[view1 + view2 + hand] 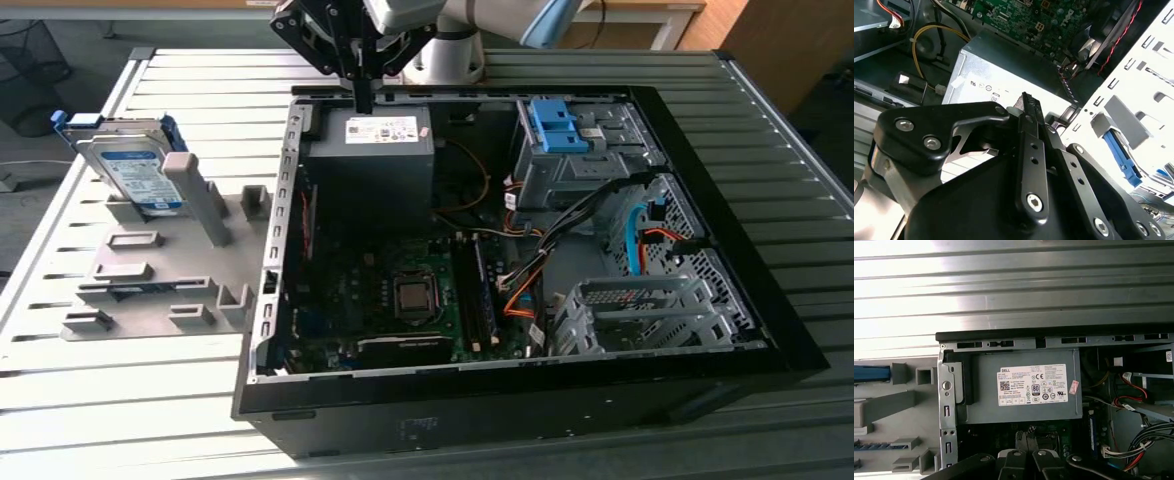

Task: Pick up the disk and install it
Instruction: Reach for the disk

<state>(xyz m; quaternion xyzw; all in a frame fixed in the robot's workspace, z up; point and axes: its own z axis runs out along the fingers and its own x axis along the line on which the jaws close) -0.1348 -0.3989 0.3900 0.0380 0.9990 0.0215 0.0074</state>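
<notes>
Currently you are hovering the gripper [362,106], fingers pinched together and empty, above the power supply [374,165], while the disk [134,172] is standing propped in the grey rack [150,298], presumably keeping its edges graspable

You'll find the disk [131,170], a flat rectangular silver hard drive with a white-and-blue label and blue plastic rails along its edges, on the exterior view's left, toward the far side. It stands on edge, tilted, with its label face showing, propped in the far end of the grey plastic holder [160,270], outside the open black computer case [400,425].
</notes>
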